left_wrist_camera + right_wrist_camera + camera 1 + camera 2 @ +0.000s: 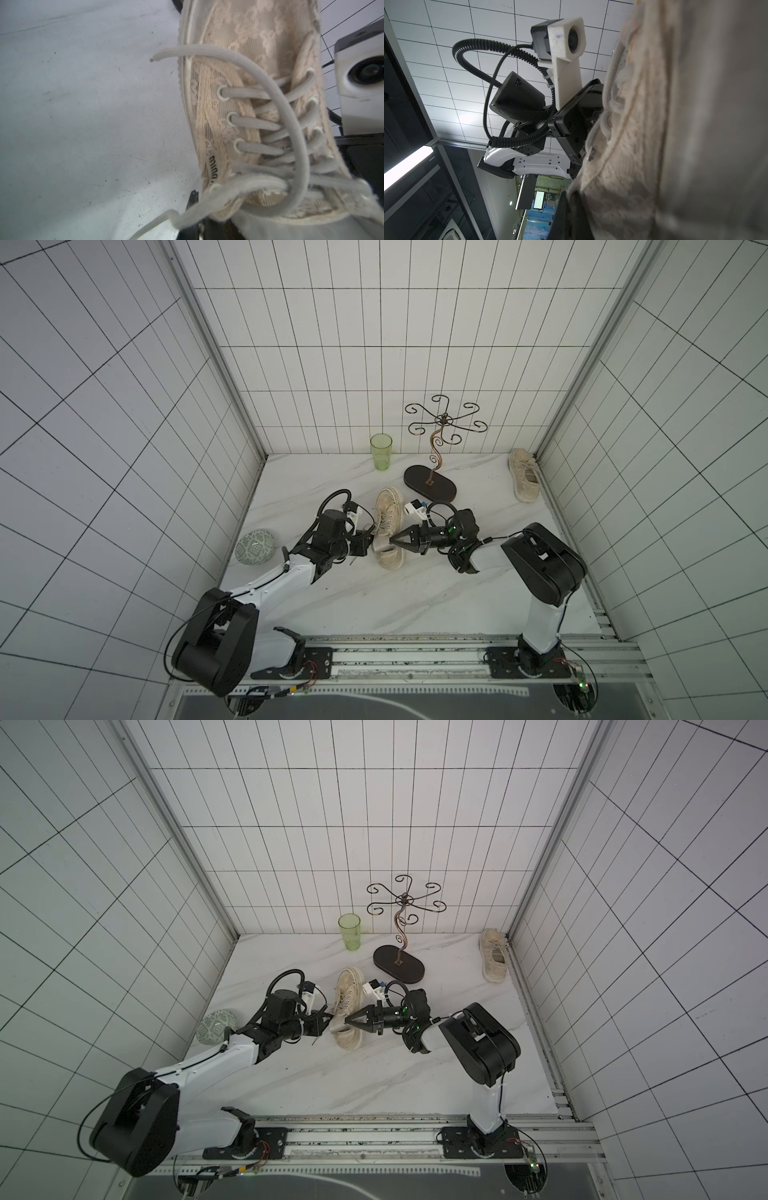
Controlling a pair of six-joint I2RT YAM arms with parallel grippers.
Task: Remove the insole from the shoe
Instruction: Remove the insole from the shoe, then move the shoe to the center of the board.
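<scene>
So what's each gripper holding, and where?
Left gripper: shoe, at its collar edge. Right gripper: shut inside the opening, apparently on the insole at its heel end.

Shoe (386, 510): cream lace pattern, pale grey laces (247, 123). Cup (381, 451): clear green; bowl (254, 551): green-and-white print. Table (374, 597): white, grey-veined marble; stand (430, 483): dark brown.

White gridded walls (374, 323) enclose a marble-look tabletop (374, 605), seemingly scuffed

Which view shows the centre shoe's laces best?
Left wrist view: the laces cross the middle and right of the frame, eyelets sharp. In both top views the shoe is small, laces barely resolved. Right wrist shows the shoe only blurred, close up.
</scene>
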